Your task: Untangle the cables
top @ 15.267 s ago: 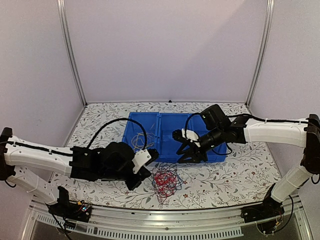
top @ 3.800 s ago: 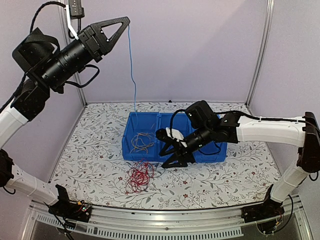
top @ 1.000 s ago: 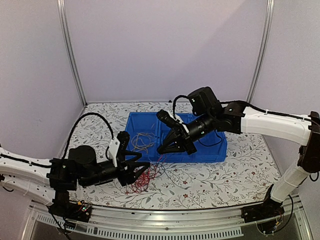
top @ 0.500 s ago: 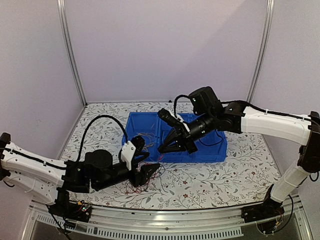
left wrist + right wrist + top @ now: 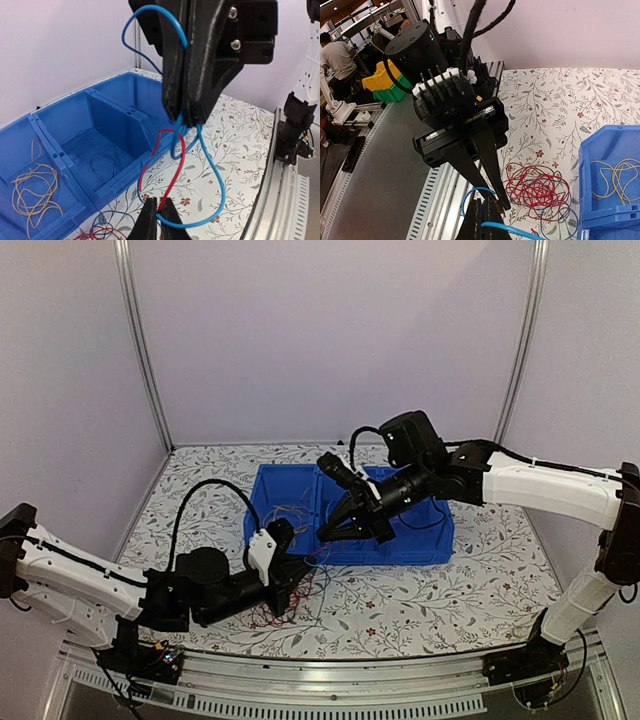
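Floral-print tabletop [image 5: 450, 600] carries a blue bin [image 5: 430, 552] at its middle, with a red heap [image 5: 535, 187] of loose cables lying just in front of it. Above that heap the left fingers [image 5: 147, 225] are closed on the bottom of a blue wire [image 5: 222, 196], and the right fingers [image 5: 210, 65], also pressed shut, pinch the same wire higher up, so it hangs between them in a slack loop. A red wire [image 5: 140, 176] dangles through that loop; whether the right fingers clamp it too or it is merely hooked there, I cannot tell. That is the main hazard, as I judge it: if the two arms draw apart, the red strand may ride along and cinch against the blue one, tightening a knot rather than freeing it, or drag the heap toward the bin. The wire is very thin, so it could slip from either pinch under tension. Both sets of fingers sit close together — a small misjudged move could knock them into each other.
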